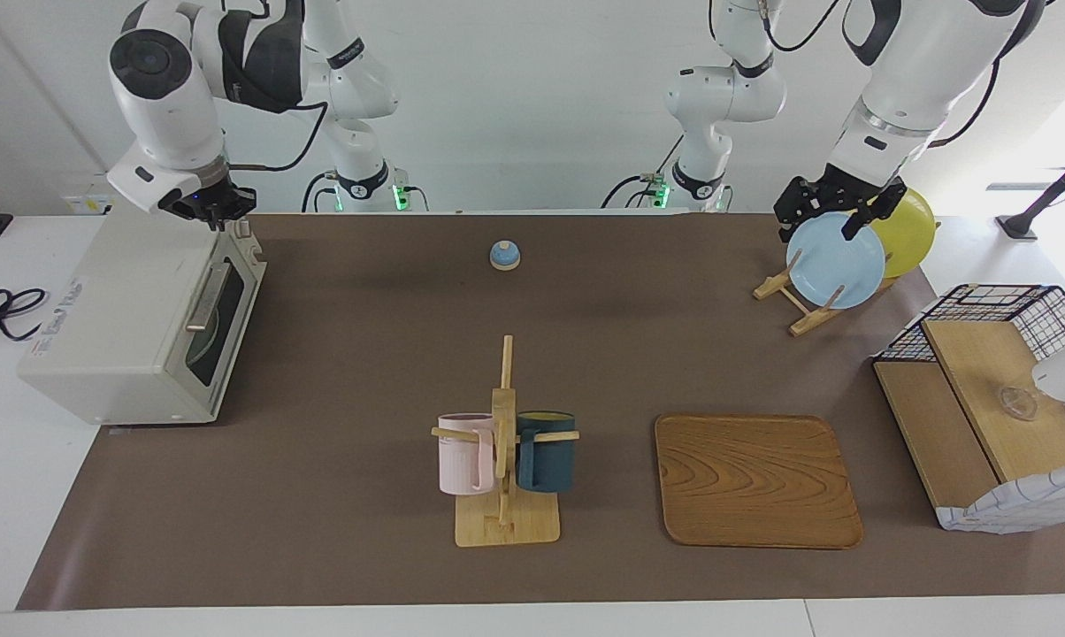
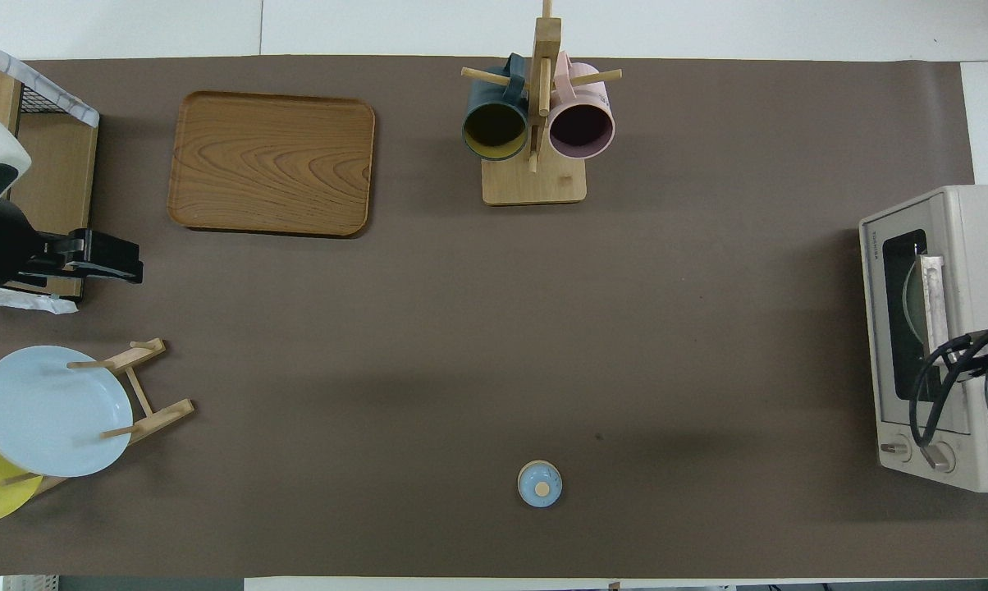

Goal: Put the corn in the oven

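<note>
The oven is sitting at the right arm's end of the surface with its door closed; the corn is not visible in either view. The right claw is hovering over the oven's top corner nearest the robots, holding nothing; whether its fingers are apart cannot be told. The left claw is hanging open and empty at 12 o'clock of the blue plate.

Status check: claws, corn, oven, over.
Right claw up over oven. Left claw open, waiting by blue plate. Oven door shut, corn not in view. Nothing in front of door.
</note>
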{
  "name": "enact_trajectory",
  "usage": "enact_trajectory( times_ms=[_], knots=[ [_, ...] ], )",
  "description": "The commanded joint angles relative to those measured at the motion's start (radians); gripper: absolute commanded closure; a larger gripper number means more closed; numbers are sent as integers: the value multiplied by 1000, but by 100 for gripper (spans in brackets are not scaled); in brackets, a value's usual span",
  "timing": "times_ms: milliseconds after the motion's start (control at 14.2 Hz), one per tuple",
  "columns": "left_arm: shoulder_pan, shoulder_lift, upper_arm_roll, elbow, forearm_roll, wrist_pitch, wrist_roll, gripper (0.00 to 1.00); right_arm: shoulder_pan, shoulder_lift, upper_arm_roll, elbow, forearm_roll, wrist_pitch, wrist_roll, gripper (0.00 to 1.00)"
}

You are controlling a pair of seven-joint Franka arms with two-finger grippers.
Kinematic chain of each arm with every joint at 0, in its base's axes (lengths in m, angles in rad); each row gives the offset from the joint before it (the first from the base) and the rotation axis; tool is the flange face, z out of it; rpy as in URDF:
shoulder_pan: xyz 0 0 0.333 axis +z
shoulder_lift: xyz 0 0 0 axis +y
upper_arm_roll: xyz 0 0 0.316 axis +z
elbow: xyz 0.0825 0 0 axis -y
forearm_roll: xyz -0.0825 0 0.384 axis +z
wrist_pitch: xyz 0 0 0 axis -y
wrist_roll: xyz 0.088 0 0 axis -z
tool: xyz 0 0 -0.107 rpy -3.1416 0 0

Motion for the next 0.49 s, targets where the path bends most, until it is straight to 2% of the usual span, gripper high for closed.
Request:
enact_trajectory(
  times_ms=[0,211,422],
  knots=[
    [13,1,-8,8,11,-12,5,0,-2,35,-1,102,86,-57,-27,0],
    [13,-1,-8,8,11,-12,5,0,-1,79,2,194,95,-98,-23,0],
    [13,-1,-8,8,11,-12,5,0,-9,84,-1,205,153,-81,-16,0]
  ],
)
